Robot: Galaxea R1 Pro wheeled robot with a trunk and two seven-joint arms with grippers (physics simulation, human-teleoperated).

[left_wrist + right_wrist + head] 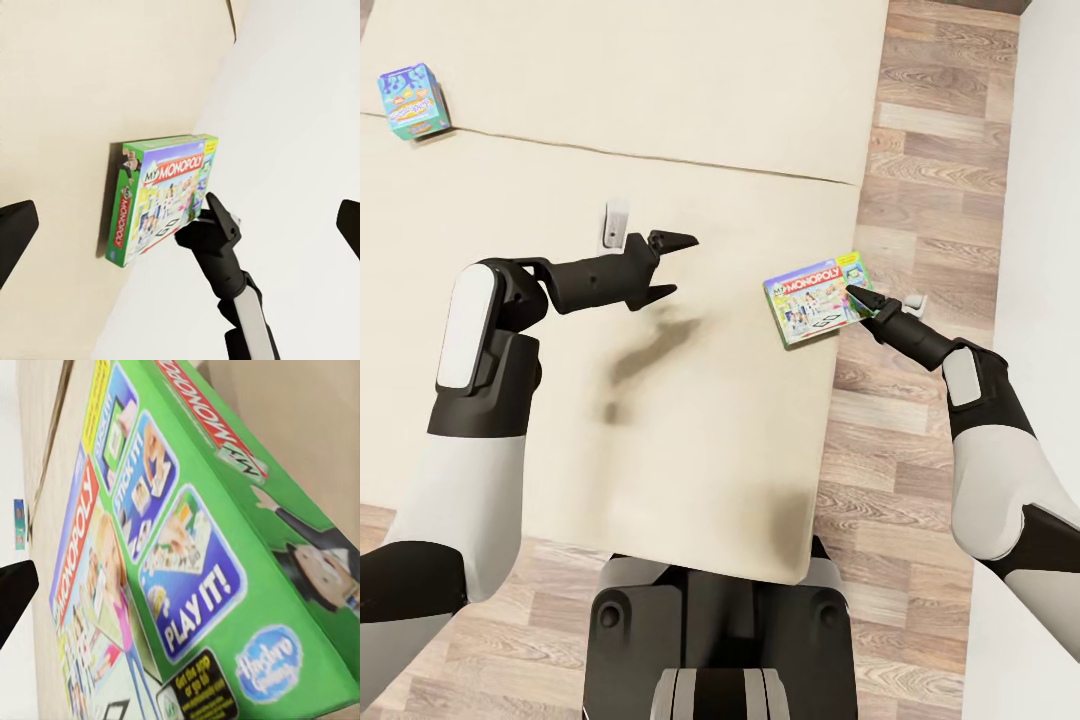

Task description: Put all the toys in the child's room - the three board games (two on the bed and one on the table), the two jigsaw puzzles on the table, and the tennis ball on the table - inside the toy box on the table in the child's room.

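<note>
Monopoly box (187,555) close-up; right hand (868,304) grip unclear; left hand (672,265) apart.

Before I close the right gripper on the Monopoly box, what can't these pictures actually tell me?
- Right gripper: in the head view its tips overlap the Monopoly box; contact is unclear.
- Right wrist view: the box is cut off by the edges; one finger shows, so the opening is unknown.
- Blue game box: print too small to read.
- Left gripper is open, empty.
</note>
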